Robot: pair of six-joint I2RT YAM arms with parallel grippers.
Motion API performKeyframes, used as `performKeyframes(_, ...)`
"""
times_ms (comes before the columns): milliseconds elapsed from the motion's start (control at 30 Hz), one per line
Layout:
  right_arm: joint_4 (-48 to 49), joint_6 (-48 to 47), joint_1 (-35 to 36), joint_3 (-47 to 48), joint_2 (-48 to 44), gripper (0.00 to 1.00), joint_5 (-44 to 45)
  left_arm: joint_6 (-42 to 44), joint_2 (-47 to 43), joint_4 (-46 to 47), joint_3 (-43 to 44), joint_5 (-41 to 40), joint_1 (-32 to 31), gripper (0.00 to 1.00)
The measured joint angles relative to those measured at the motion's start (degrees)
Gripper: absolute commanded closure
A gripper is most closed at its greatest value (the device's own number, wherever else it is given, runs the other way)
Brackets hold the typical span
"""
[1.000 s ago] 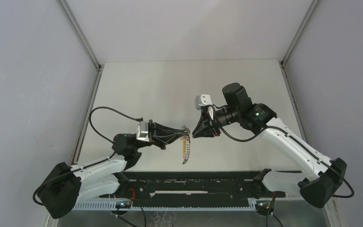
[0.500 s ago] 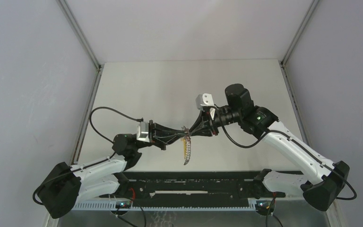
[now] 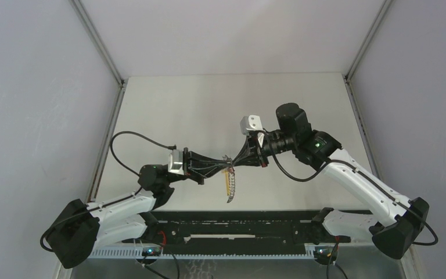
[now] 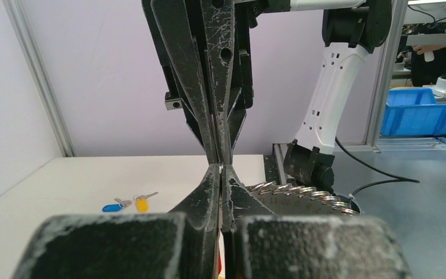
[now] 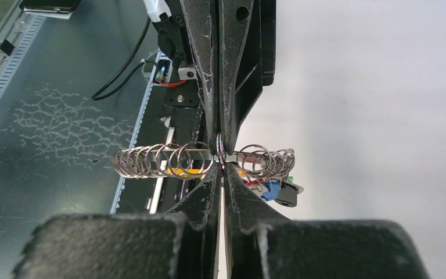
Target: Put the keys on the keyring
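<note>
Left claw: closed on keyring
Right claw: closed on keyring, tip-to-tip
Keys: on tabletop

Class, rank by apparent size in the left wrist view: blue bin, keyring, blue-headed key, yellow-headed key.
1. blue bin
2. keyring, nearly as big
3. blue-headed key and yellow-headed key: alike, not ranked
</note>
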Motion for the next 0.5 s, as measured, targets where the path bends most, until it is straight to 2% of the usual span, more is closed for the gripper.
performKeyframes(500, -6.6, -2.34, -0.35, 0.09, 0.13, 1.0, 1.62, 0.0, -0.66, 0.11, 0.0, 0.02, -0.07, 1.0)
